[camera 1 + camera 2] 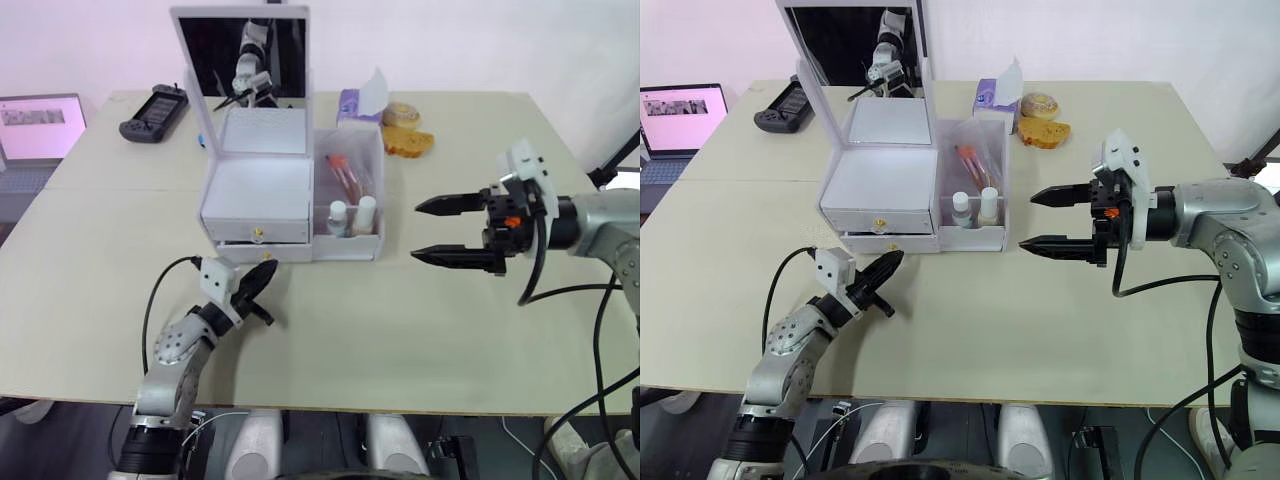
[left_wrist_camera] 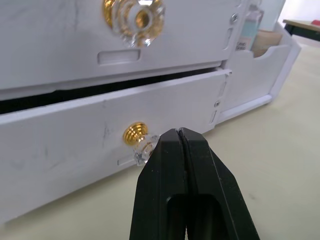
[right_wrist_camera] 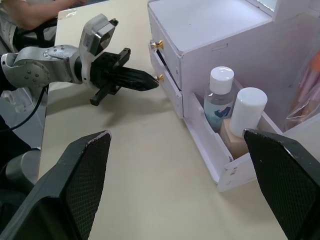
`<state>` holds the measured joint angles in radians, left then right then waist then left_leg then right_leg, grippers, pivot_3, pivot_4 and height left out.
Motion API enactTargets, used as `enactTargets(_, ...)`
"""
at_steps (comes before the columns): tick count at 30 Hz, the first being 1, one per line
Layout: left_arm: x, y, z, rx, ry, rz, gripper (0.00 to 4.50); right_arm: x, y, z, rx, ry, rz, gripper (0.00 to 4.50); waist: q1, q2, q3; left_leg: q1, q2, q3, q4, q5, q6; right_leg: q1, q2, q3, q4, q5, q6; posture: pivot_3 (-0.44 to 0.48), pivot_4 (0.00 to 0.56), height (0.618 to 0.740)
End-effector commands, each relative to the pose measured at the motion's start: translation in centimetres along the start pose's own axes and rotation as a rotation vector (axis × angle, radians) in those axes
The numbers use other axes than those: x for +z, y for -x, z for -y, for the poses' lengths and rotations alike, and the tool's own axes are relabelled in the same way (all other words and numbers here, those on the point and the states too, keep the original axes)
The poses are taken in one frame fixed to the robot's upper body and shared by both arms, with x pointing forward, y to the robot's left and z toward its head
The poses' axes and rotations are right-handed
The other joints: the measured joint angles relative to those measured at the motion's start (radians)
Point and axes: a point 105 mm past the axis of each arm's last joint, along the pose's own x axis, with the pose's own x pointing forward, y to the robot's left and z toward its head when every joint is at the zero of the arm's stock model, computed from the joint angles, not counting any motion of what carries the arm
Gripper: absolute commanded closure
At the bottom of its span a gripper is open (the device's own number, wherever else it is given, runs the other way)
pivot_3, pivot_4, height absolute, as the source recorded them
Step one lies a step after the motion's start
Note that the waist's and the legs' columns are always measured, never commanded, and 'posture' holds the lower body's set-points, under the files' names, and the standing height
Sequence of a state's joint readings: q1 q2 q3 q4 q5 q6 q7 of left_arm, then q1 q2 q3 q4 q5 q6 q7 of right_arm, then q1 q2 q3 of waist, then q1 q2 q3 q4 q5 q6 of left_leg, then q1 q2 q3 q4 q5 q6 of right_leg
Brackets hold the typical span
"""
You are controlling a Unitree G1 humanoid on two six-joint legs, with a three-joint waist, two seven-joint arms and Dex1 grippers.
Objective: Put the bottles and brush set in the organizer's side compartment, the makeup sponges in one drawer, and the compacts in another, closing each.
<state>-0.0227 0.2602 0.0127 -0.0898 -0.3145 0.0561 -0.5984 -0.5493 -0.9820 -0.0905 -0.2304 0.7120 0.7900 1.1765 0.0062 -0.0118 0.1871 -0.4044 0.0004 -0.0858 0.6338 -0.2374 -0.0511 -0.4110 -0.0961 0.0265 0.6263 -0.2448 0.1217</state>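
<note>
The white organizer (image 1: 258, 185) stands mid-table with its mirror lid up. Its side compartment (image 1: 372, 245) holds two bottles (image 3: 220, 97) and the brush set (image 1: 343, 172) in a clear pouch. The lower drawer (image 2: 75, 150) sits slightly pulled out; the upper drawer is closed. My left gripper (image 2: 178, 137) is shut, its tip against the lower drawer's gold knob (image 2: 139, 142) without holding it. My right gripper (image 1: 432, 230) hovers open and empty to the right of the side compartment. The makeup sponges and compacts are out of view.
A game controller (image 1: 155, 112) and a laptop (image 1: 40, 125) lie at the back left. A tissue pack (image 1: 360, 100) and pastries (image 1: 405, 132) sit behind the organizer on the right. The table's front half is bare.
</note>
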Motion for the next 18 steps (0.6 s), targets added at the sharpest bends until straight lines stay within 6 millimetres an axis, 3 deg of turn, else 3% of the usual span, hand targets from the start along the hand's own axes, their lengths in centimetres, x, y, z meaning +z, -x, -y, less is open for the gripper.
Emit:
enactTargets(1, 1.6, 0.6, -1.2, 0.043, -0.022, 0.054, 4.46, 1.1, 0.5, -0.2, -0.013, 0.047, 0.033, 0.0, -0.001, 0.0, 0.0, 0.0, 0.0, 0.0, 0.0, 0.0, 0.0, 0.0, 0.0, 0.0, 0.0, 0.0, 0.0, 0.0, 0.15, 0.74)
enactTargets(12, 3.4, 2.6, -0.1, 0.062, 0.021, 0.141, 4.46, 1.1, 0.3, -0.4, -0.006, 0.043, 0.04, 0.0, -0.002, 0.0, 0.0, 0.0, 0.0, 0.0, 0.0, 0.0, 0.0, 0.0, 0.0, 0.0, 0.0, 0.0, 0.0, 0.0, 0.15, 0.74)
enactTargets(18, 1.6, 3.5, -1.3, 0.114, -0.002, 0.06, 4.46, 1.2, 0.2, -0.4, -0.006, 0.046, 0.042, 0.0, -0.001, 0.0, 0.0, 0.0, 0.0, 0.0, 0.0, 0.0, 0.0, 0.0, 0.0, 0.0, 0.0, -0.002, -0.003, 0.0, 0.15, 0.74)
